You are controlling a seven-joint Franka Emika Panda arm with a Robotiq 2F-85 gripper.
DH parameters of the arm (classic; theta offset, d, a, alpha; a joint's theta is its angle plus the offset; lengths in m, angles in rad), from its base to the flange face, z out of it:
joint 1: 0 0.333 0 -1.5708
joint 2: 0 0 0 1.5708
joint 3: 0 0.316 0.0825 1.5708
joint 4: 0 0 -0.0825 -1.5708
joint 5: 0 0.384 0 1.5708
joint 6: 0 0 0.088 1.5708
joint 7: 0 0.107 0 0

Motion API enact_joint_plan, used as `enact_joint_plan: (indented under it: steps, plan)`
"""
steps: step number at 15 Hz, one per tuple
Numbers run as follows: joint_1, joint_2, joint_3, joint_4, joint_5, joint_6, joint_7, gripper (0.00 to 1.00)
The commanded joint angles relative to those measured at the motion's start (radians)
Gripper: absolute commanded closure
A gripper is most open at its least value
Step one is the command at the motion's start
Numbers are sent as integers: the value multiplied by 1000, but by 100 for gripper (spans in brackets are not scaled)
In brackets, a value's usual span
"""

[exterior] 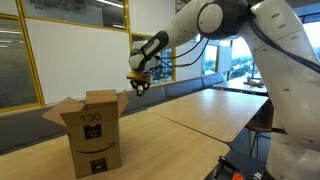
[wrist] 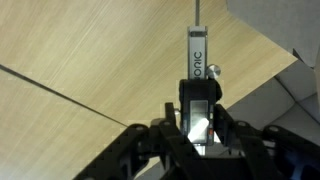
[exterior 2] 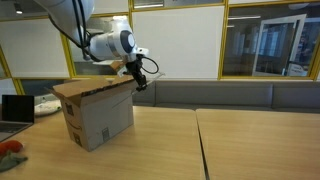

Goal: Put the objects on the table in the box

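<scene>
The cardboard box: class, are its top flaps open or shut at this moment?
Open. In both exterior views the box has its top flaps sticking outward instead of lying folded shut.

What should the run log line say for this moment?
tool: shut on gadget | place: raised beside box | gadget: not yet in box

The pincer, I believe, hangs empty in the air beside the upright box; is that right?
Not quite: the pincer is not empty. The wrist view shows it shut on a gadget. The rest holds: it hangs in the air beside the upright box.
</scene>
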Motion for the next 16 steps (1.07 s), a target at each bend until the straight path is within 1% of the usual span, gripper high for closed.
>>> enact_joint_plan:
  steps: [1, 3, 5, 8, 12, 16]
  plan:
    - [63, -215, -18, -183, -194, 21, 152, 83]
    - [69, -284, 11, -213, -305, -1, 230, 83]
    - [64, -339, 54, -229, -396, -32, 292, 83]
    - [45, -387, 129, -229, -478, -81, 347, 83]
    - [27, -406, 210, -191, -522, -144, 364, 83]
    - [20, -377, 261, -131, -527, -170, 346, 83]
